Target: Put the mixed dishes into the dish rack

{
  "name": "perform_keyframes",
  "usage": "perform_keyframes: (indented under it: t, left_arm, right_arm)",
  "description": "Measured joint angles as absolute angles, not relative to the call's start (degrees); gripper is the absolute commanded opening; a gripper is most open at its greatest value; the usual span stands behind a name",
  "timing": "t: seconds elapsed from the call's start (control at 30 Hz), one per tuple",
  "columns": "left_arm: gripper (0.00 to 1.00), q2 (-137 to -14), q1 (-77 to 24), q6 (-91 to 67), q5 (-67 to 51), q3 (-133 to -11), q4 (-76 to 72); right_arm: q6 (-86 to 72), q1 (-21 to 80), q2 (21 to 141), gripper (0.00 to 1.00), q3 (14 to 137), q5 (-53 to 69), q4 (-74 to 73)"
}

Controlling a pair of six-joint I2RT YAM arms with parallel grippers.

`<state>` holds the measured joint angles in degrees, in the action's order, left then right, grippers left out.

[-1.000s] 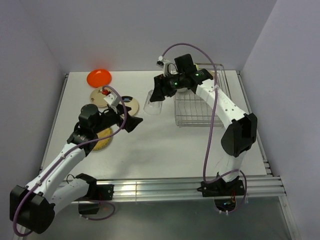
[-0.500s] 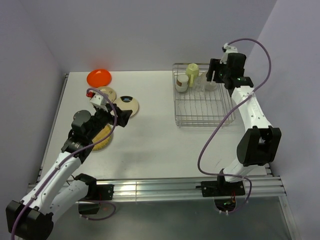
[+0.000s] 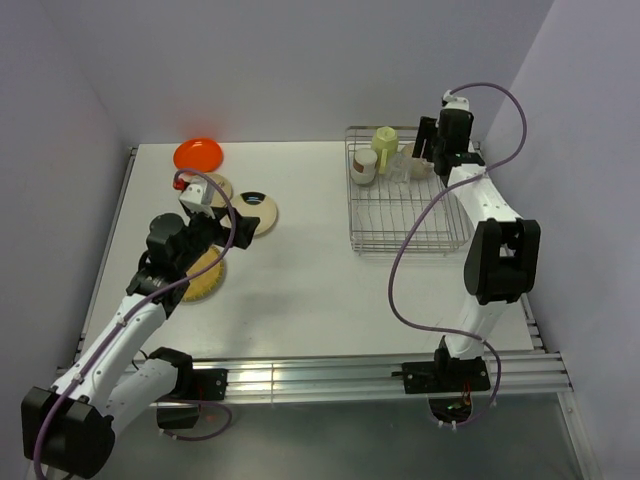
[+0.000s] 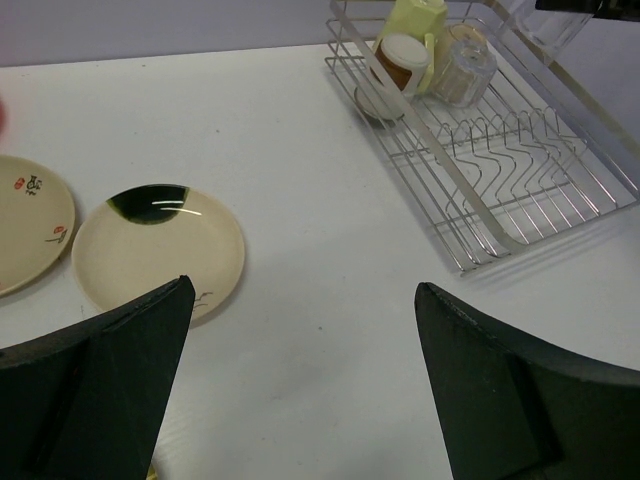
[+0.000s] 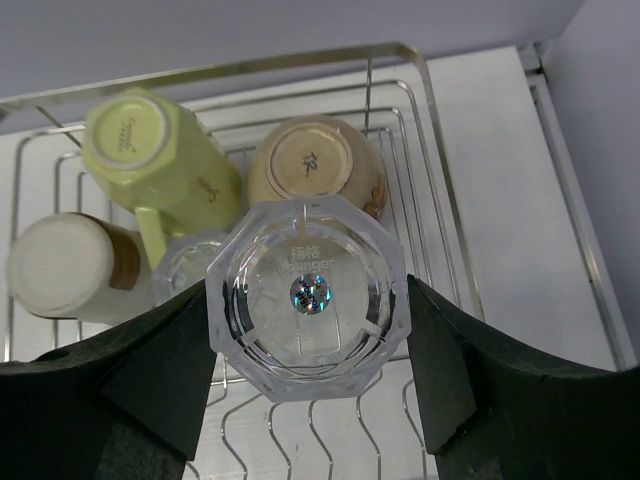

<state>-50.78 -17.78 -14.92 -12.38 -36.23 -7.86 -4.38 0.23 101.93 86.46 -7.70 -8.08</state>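
A: Swung across since last frame, over dish rack [image 5: 300, 62] far end: right gripper [image 5: 305, 370], clamped on inverted clear glass [image 5: 305, 295]; left gripper [image 4: 300, 380] spread wide, empty.
B: Risk; if I release early, glass strikes mug [image 5: 160, 160], topples.

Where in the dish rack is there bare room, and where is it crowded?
Free: near half of the dish rack, bare wires between its side walls and near rail; also the table strip between rack and cream plate with dark mark. Crowded: the rack's far end, where pale yellow-green mug, cream bowl and glassware cluster.
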Motion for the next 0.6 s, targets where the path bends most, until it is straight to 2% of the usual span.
perform_keyframes:
  t: [0.6]
  left_arm:
    - [0.99,-51.62,-17.26,-19.07,-12.53,-36.23,-8.97]
  right_arm:
    - [-4.86,-3.27,106.02,0.0,85.34,-5.02,-6.22]
